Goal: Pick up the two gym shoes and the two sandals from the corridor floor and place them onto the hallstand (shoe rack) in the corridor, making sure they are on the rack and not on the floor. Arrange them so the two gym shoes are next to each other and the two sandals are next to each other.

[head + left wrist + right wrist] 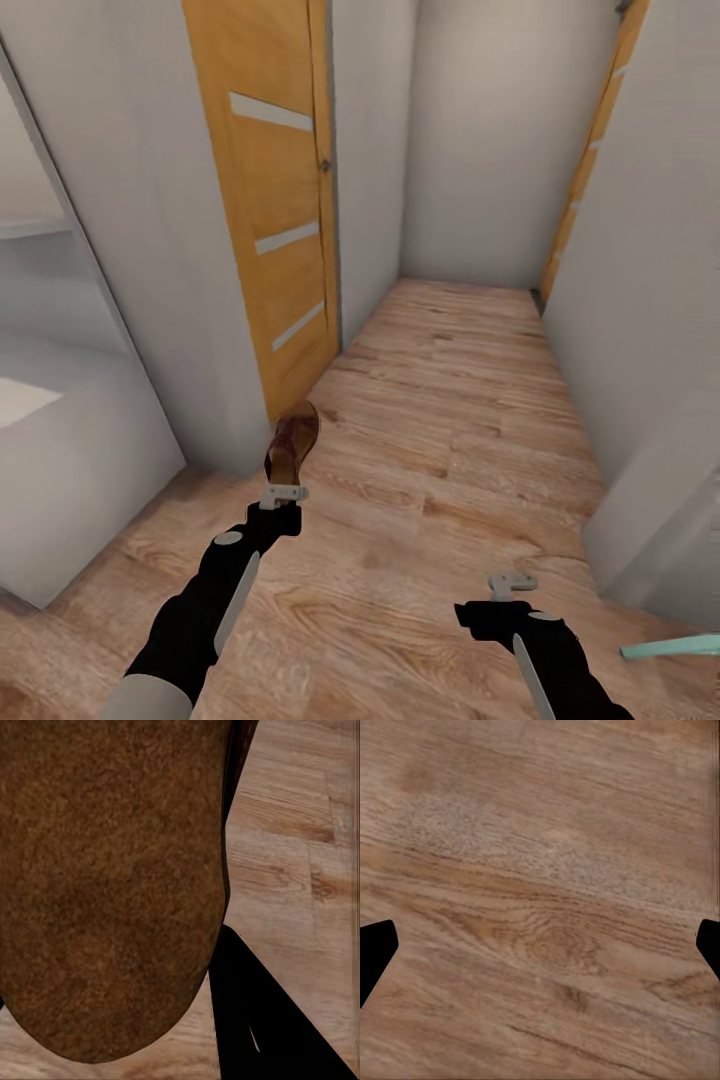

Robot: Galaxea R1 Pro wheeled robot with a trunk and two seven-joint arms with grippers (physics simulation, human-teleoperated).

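Left end effector clamps a grainy brown sandal; right end effector spread.

left gripper clamped, right gripper spread

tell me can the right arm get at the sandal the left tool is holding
Probably yes. The right tool is open and empty above bare wooden floor, and nothing lies between it and the sandal, which the left tool holds up in front of the robot.
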